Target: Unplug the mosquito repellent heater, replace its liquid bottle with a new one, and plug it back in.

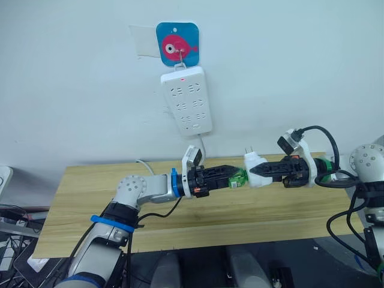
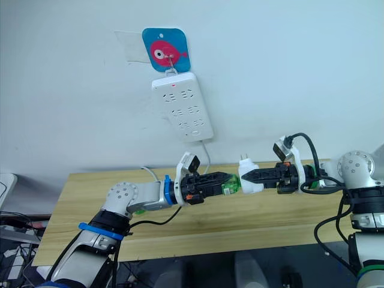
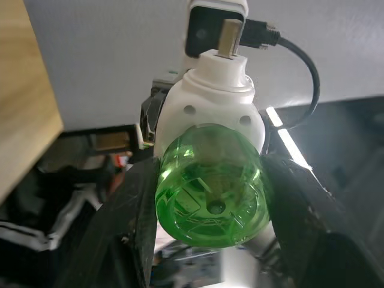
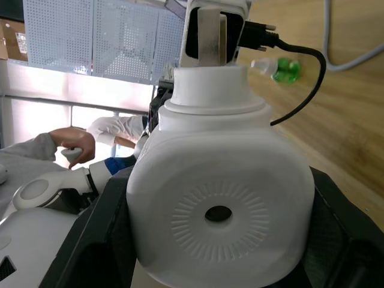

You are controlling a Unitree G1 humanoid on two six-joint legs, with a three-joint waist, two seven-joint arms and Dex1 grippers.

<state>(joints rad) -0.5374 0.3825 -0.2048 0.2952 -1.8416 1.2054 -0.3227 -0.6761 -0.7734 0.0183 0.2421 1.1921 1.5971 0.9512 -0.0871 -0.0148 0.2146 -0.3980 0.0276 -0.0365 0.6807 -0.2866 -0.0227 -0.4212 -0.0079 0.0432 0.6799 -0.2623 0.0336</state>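
The white mosquito repellent heater [image 1: 254, 162] hangs in the air above the wooden table [image 1: 90, 192], prongs [image 1: 247, 151] pointing up, unplugged. My right gripper [image 1: 257, 170] is shut on its body; the right wrist view shows its round vented top [image 4: 219, 210]. A green liquid bottle [image 1: 239, 177] is clamped in my left gripper [image 1: 234, 176] and pressed against the heater's underside. In the left wrist view the bottle's base [image 3: 210, 198] sits in front of the heater [image 3: 210, 102]. Whether the bottle is screwed in is hidden. Another green bottle [image 4: 281, 67] lies on the table.
A long white power strip [image 1: 187, 100] hangs on the wall from a hook on a blue fish sticker [image 1: 177, 43], its cable [image 1: 144, 163] dropping onto the table. A person's hand [image 4: 72, 144] shows in the right wrist view.
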